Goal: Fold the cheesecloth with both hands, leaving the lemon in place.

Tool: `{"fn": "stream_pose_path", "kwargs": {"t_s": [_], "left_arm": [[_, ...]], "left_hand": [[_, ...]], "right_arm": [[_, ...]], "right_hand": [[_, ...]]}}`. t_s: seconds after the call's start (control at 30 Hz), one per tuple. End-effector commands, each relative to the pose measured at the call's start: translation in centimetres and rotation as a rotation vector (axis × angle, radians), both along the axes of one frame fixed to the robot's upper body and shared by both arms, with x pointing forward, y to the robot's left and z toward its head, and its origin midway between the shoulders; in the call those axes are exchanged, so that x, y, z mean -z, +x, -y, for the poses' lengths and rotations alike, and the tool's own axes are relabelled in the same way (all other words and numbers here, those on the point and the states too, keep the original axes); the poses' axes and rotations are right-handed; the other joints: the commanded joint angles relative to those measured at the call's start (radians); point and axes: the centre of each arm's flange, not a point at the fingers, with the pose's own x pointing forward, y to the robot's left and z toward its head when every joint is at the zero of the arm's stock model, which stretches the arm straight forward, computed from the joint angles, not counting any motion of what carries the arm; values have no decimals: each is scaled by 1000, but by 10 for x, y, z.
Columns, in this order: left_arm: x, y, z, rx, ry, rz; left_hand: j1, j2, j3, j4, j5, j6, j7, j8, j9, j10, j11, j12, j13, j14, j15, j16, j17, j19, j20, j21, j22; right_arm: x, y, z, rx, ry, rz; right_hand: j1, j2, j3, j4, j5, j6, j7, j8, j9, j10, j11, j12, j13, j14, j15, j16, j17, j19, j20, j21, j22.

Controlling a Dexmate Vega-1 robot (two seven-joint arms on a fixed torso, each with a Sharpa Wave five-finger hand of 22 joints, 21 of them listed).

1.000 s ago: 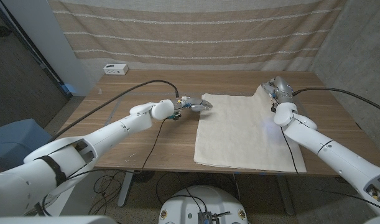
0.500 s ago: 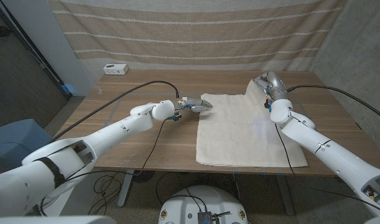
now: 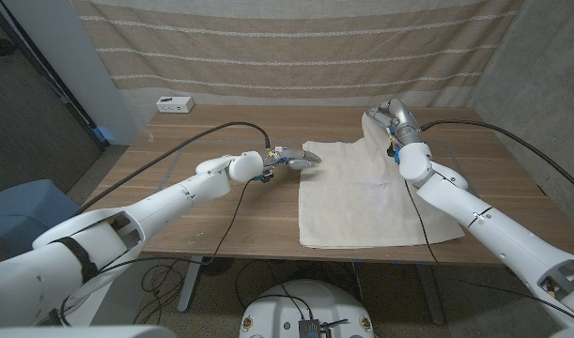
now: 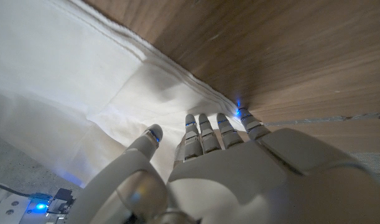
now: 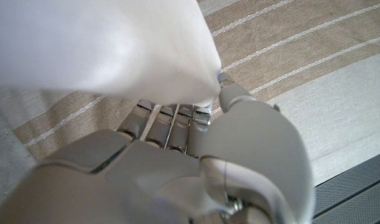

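Observation:
A cream cheesecloth (image 3: 362, 197) lies spread on the wooden table (image 3: 193, 221), right of the middle. My left hand (image 3: 294, 161) sits at its far left corner, and in the left wrist view the fingers (image 4: 208, 127) and thumb are open at the hem. My right hand (image 3: 396, 120) holds the far right corner lifted off the table, near the back edge. In the right wrist view the cloth (image 5: 102, 50) bunches over the fingers of that hand (image 5: 177, 162). I see no lemon.
A small white box (image 3: 175, 104) stands at the table's back left. Black cables (image 3: 202, 136) run over the left half of the table to my left wrist, and another cable (image 3: 493, 131) trails off to the right. A striped curtain (image 3: 287, 47) hangs behind the table.
My right hand has raised the far right corner and carried it back and to the left, drawing the cloth's right edge inward. The left hand has stayed put.

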Motion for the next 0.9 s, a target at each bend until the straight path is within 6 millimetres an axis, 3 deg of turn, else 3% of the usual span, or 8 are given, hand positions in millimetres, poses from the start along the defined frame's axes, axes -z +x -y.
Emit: {"fn": "stream_pose_path", "kwargs": {"t_s": [0.03, 0.4, 0.9], "left_arm": [[0, 2, -3, -1, -5, -3], [1, 0, -6, 3, -14, -2], [8, -6, -12, 5, -23, -8]], "left_hand": [[4, 44, 4, 5, 0, -6, 0, -1, 1, -6, 2, 0, 2, -3, 3, 3, 1, 3, 11, 5, 1], [6, 44, 11, 9, 0, -18, -3, -1, 1, -15, 2, 2, 2, -7, 6, 4, 0, -1, 14, 3, 2], [9, 42, 18, 10, -1, -22, -7, 2, 1, -18, 4, 5, 2, -7, 6, 5, -1, -2, 16, 2, 2]], "right_arm": [[-12, -7, -33, -63, -29, 11], [-17, -9, -64, -102, -66, 14], [-17, 21, -93, -70, -55, -30]], "right_hand": [[12, -2, 9, 1, 9, 7, 5, 4, 1, -2, 1, 8, 3, -6, -108, -5, 2, -6, 3, -3, 2], [14, -4, 9, 1, 7, 9, 9, 2, 0, 4, 2, 15, 5, -4, -106, -6, 5, -5, 3, -2, 2], [19, -7, 10, -1, 4, 13, 9, -2, -5, 18, 3, 25, 4, 7, -105, -5, 9, 2, 2, 1, 2]]}}
